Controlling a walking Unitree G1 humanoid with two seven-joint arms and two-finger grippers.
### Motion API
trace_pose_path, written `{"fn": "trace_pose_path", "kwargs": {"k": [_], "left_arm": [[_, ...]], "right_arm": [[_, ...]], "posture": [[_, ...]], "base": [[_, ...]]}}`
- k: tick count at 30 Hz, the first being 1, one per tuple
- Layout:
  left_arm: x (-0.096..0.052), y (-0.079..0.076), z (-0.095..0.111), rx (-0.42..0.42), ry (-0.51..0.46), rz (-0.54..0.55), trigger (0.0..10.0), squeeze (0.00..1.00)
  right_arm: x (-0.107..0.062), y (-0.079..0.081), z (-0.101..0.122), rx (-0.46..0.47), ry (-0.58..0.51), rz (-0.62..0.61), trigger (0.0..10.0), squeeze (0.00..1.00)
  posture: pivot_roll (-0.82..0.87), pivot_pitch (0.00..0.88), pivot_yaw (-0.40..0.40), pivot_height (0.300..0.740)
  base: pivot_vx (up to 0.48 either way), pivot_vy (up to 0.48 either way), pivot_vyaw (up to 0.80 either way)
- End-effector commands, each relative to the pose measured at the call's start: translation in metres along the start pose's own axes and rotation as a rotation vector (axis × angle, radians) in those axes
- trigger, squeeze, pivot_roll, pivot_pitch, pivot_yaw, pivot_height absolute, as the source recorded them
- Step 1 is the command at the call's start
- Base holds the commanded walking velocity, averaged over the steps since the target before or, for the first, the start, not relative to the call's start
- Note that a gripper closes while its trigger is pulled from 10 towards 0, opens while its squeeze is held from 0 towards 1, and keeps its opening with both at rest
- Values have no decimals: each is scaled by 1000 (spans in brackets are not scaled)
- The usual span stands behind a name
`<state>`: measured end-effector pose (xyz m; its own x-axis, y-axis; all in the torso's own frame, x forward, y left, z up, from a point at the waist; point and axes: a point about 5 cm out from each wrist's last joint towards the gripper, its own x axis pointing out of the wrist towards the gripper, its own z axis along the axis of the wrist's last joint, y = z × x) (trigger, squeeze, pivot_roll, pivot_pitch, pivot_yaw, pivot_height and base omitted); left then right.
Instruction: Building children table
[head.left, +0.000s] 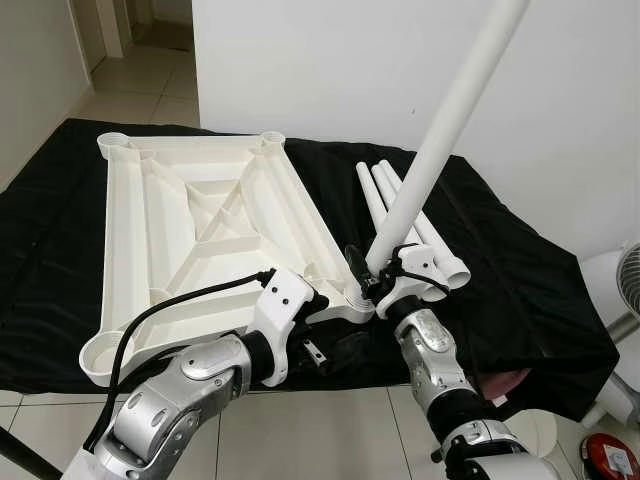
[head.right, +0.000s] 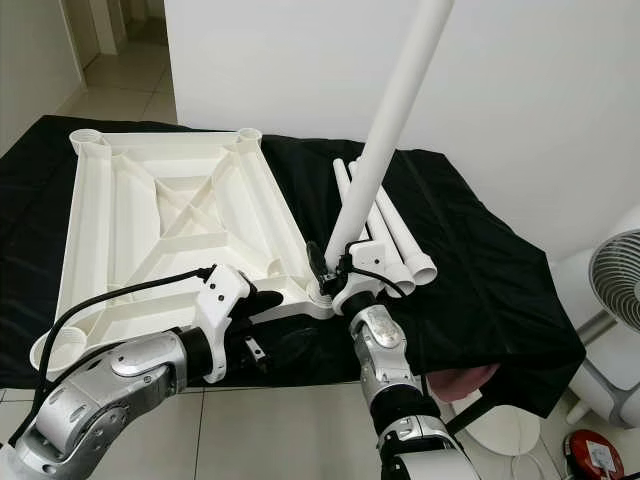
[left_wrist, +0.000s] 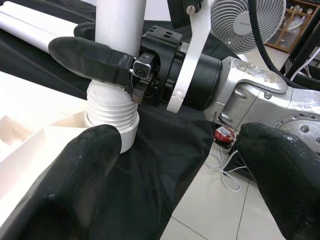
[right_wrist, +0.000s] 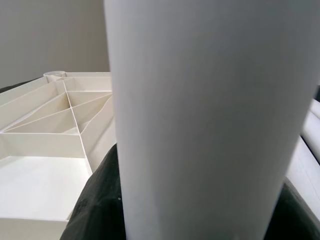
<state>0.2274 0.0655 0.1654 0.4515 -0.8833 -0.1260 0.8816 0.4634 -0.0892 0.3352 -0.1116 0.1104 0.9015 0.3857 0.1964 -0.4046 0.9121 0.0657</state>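
The white ribbed tabletop (head.left: 200, 220) lies upside down on a black cloth (head.left: 500, 260). My right gripper (head.left: 378, 272) is shut on a long white leg (head.left: 440, 140), which leans up and to the right. The leg's threaded end (left_wrist: 111, 107) sits in the tabletop's near right corner socket (head.left: 355, 303). One black finger (left_wrist: 90, 57) wraps the leg just above the thread. My left gripper (head.left: 335, 330) is open at that same corner, with one fingertip (left_wrist: 85, 170) against the socket and the other out past the cloth's edge. Spare legs (head.left: 425, 225) lie side by side on the cloth behind.
A white wall (head.left: 350, 60) rises close behind the cloth-covered surface. A standing fan (head.right: 612, 280) is on the right, with a red object (head.left: 610, 458) on the tiled floor near it. Something pink (head.left: 505, 382) shows under the cloth's near right corner. An open doorway (head.left: 140, 40) lies far left.
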Motion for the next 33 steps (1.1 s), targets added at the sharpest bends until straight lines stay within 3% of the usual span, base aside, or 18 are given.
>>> {"fn": "trace_pose_path", "kwargs": {"k": [1, 7, 21, 25, 27, 33], "left_arm": [[1, -7, 2, 10, 1, -83, 10000, 0], [1, -7, 3, 13, 2, -87, 10000, 0], [-1, -6, 4, 21, 4, -94, 10000, 0], [-1, -6, 4, 22, 4, -93, 10000, 0], [-1, -5, 4, 26, 3, -89, 10000, 0], [-1, -4, 4, 24, 1, -82, 10000, 0]], "right_arm": [[-15, -1, -24, -12, 122, 6, 10000, 0], [-23, 1, -28, -87, 130, 59, 10000, 0], [-37, 1, -38, -134, 172, 155, 10000, 0], [-36, -1, -37, -109, 167, 131, 10000, 0], [-36, -10, -37, 13, 141, 14, 10000, 0], [-43, -14, -42, 128, 125, -85, 10000, 0]], "posture": [[33, 0, -114, 740], [33, 0, -111, 740], [38, 0, -103, 740], [39, 0, -101, 740], [43, 0, -104, 740], [45, 0, -107, 740]], "base": [[0, 0, 0], [0, 0, 0], [0, 0, 0], [0, 0, 0], [0, 0, 0], [0, 0, 0]]}}
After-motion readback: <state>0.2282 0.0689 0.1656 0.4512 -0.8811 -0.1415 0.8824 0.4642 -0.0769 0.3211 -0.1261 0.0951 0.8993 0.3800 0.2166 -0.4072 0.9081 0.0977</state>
